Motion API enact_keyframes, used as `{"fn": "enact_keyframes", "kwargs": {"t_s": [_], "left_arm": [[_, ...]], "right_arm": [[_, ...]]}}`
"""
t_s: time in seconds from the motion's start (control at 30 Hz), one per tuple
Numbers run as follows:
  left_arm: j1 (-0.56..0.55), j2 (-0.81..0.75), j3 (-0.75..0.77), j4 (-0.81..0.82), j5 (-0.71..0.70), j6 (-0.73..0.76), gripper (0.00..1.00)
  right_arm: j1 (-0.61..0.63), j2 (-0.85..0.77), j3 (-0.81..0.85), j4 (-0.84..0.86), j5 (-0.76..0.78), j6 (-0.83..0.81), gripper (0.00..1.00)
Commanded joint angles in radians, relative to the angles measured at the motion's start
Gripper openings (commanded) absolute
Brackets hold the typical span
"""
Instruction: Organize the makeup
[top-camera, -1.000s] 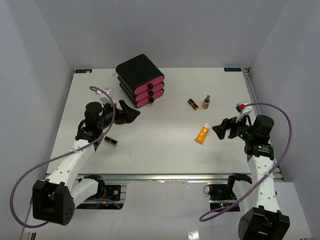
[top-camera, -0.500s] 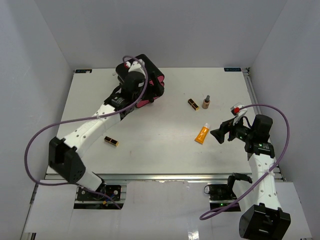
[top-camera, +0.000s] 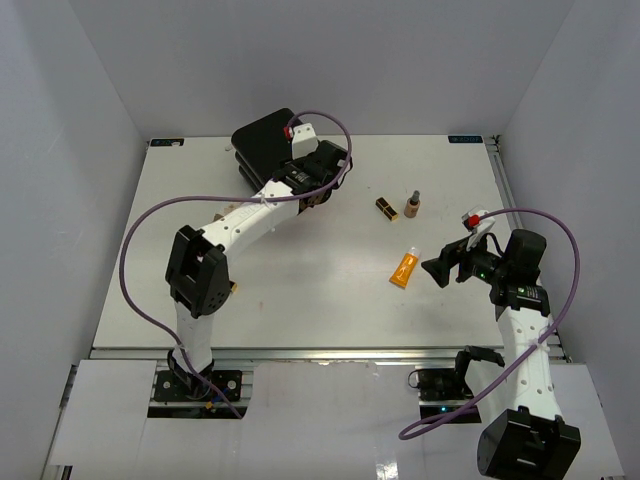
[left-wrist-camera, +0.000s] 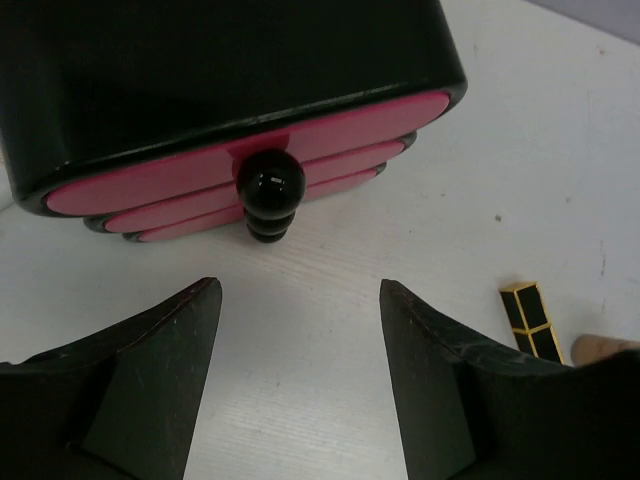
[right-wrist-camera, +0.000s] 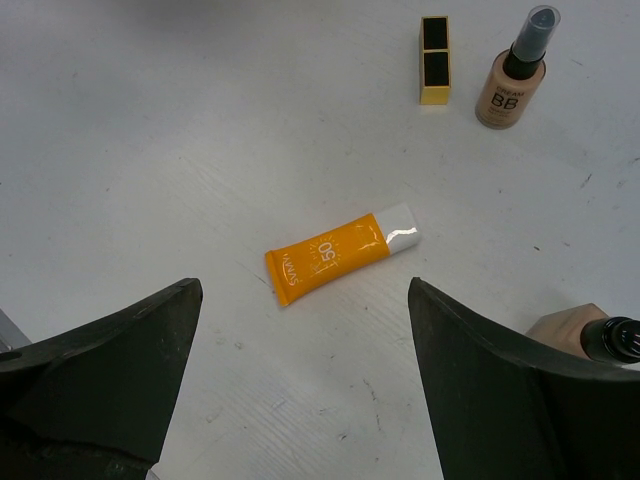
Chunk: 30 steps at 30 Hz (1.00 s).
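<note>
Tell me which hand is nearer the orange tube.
Right. The right hand sits just beside the orange tube, open toward it; the left hand is far off, in front of the drawer box.

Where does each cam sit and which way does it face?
Top external: above and behind the bases, looking down on the table; left arm and right arm show whole.
Left wrist: on the left arm, facing the drawer box's pink fronts; own open jaws at bottom.
Right wrist: on the right arm, looking down at the orange squeeze tube; own open jaws at bottom.
Shared: both wrist views catch the same lipstick tube beside the BB bottle.
</note>
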Motion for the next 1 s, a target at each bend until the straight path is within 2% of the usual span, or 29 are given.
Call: {"fn": "enact_keyframes", "kwargs": {"t_s": [0.0, 0.1, 0.27, 0.63, 0.87, 0.97], "left_arm": [[0.023, 0.046, 0.125, -0.043, -0.088, -0.011, 0.70], [0.046, 0.094, 0.181, -0.054, -0.054, -0.002, 0.64], [0.068, 0.155, 0.243, -0.074, -0.047, 0.017, 0.64], [0.096, 0.195, 0.271, -0.076, -0.044, 0.034, 0.62], [0.104, 0.214, 0.287, -0.075, -0.025, 0.041, 0.40], [0.104, 0.204, 0.272, -0.076, -0.012, 0.037, 0.36]], "right_arm": [[-0.007, -0.014, 0.044, 0.001, 0.009, -0.007, 0.90], [-0.010, -0.014, 0.045, 0.001, 0.013, -0.007, 0.90], [-0.016, -0.016, 0.046, 0.001, 0.020, -0.007, 0.90], [-0.017, -0.011, 0.046, 0.001, 0.029, -0.005, 0.90], [-0.021, -0.012, 0.046, 0.001, 0.032, -0.005, 0.90], [-0.021, -0.013, 0.046, 0.001, 0.032, -0.005, 0.90]]}}
